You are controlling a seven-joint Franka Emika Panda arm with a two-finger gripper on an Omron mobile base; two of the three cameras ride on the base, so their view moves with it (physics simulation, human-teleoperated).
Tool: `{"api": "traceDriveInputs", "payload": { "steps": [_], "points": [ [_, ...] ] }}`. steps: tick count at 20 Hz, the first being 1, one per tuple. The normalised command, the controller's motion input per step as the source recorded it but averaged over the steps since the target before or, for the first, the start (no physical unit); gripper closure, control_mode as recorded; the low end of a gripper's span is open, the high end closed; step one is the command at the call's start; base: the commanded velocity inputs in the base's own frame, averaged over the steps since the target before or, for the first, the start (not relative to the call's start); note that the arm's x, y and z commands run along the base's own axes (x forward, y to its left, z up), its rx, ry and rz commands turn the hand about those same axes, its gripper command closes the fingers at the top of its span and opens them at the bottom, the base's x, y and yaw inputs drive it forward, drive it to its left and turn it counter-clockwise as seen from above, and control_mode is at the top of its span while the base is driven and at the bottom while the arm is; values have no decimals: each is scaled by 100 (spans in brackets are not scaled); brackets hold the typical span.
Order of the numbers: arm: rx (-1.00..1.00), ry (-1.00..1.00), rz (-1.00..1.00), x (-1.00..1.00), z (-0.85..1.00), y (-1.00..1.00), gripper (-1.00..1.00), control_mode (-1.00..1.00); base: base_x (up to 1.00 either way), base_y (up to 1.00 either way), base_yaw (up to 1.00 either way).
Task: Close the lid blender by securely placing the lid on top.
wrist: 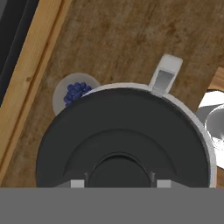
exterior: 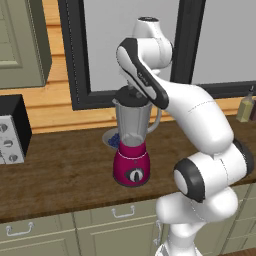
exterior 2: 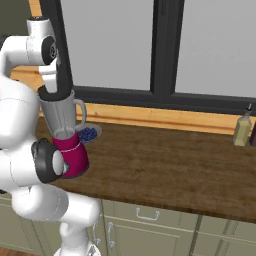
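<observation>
No words, brands or numbers can be read anywhere. The arm [exterior: 150, 82] bears a small dark mark, perhaps lettering, but it is too blurred to make out.

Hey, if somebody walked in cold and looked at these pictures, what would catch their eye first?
Probably the blender with its magenta base, standing on the wooden counter under the window. The white arm bends over it, its gripper shut on the black lid at the jar's rim. Just behind sits a small bowl of blueberries.

lid [wrist: 127, 127] on blender [exterior: 132, 145], bowl [wrist: 65, 94] behind
</observation>
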Motion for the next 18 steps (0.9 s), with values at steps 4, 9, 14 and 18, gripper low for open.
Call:
{"api": "traceDriveInputs", "payload": {
  "steps": [4,9,14,18],
  "points": [
    [0,2,-9,-26,0,0,100,-100,0,0,0],
    [0,5,-7,-7,-7,0,100,-100,0,0,0],
    [0,10,-3,0,-28,0,100,-100,0,0,0],
    [0,4,0,0,-36,0,100,-100,0,0,0]
  ]
}}
